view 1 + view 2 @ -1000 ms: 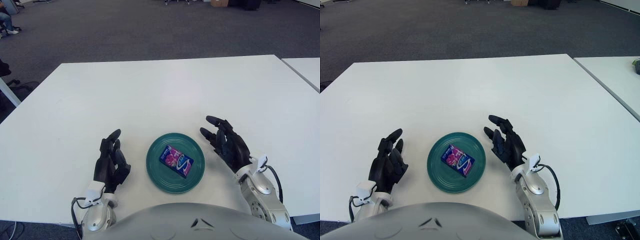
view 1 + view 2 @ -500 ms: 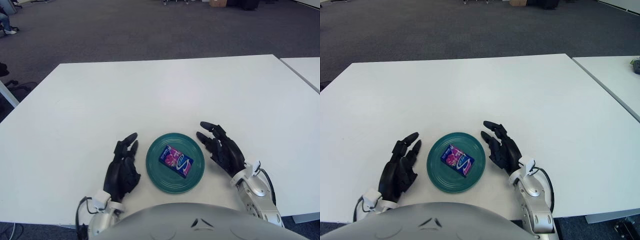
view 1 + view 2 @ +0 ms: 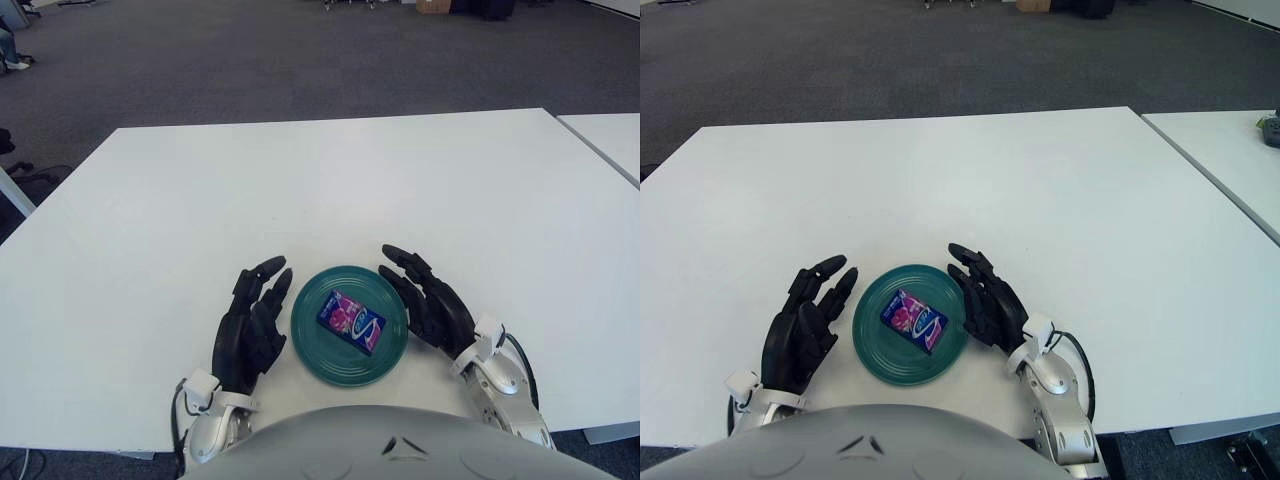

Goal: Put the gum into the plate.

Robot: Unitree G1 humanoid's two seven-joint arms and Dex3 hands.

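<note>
Beside the teal plate (image 3: pixel 305 345) holding the gum pack (image 3: pixel 352 321), both hands have closed in: left hand (image 3: pixel 250 330), right hand (image 3: pixel 427 302), fingers spread, empty; label unreadable.

Big white surface (image 3: pixel 330 180), rectangular, filling most of the view, with grey carpet floor (image 3: pixel 250 60) beyond its far edge. Only one thing sitting directly on it: a teal plate (image 3: pixel 312 345), down near the front edge and roughly centred left to right. Gum pack (image 3: pixel 352 321) lying flat inside that plate, not touching the surface itself. Corner of a second white surface (image 3: pixel 605 135) poking in at the right, separated by a narrow gap.
</note>
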